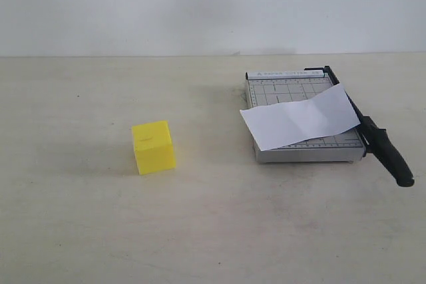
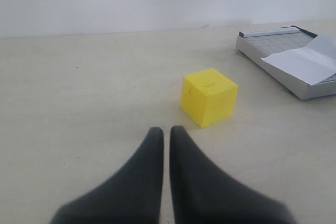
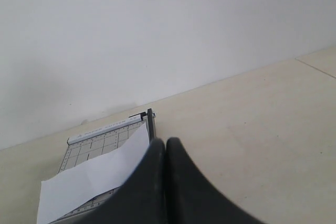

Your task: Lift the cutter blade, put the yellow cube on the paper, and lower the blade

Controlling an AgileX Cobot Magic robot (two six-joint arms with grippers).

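On the trimmer (image 1: 266, 88), cutter blade (image 1: 374, 136) is down at the paper (image 1: 299, 119) edge; yellow cube (image 1: 154, 147) sits well apart. Pinched closed, empty: left gripper (image 2: 164, 129), right gripper (image 3: 166, 141). Lifting, you may drag the loose paper.

L gripper (image 2: 164, 131) closed, empty, dark fingers (image 2: 142, 182) tapering to tips, held low over desk (image 2: 79, 103). R gripper (image 3: 166, 142) same: jaws tip to tip, empty.
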